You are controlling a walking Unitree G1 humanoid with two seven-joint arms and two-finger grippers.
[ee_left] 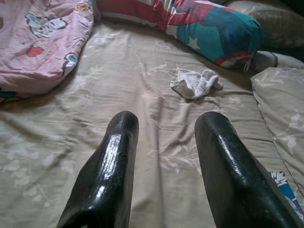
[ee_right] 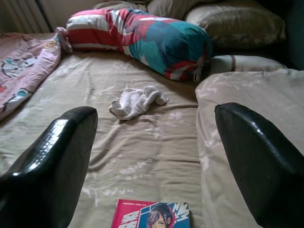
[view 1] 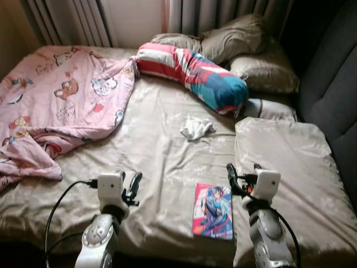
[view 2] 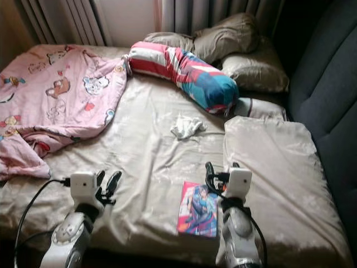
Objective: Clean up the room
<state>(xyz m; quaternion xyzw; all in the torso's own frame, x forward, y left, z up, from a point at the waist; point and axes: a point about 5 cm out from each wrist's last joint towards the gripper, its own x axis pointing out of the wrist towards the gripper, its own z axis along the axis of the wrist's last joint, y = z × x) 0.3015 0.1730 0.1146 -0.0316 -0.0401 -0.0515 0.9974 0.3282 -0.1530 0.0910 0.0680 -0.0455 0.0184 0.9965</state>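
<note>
The book [view 1: 212, 211] lies flat near the foot edge of the bed [view 1: 167, 162], just beside the right pincer [view 1: 241, 180], whose fingers stand apart above it, probably readied to grasp, the left pincer [view 1: 129, 187] likewise apart.

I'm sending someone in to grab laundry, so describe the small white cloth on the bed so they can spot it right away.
Start at the bed with its beige floral sheet. Near its middle, just in front of the long red, white and blue bolster, lies the cloth. It is a small crumpled white piece lying alone on bare sheet, far smaller than the pink cartoon blanket and paler than the colourful book.
</note>
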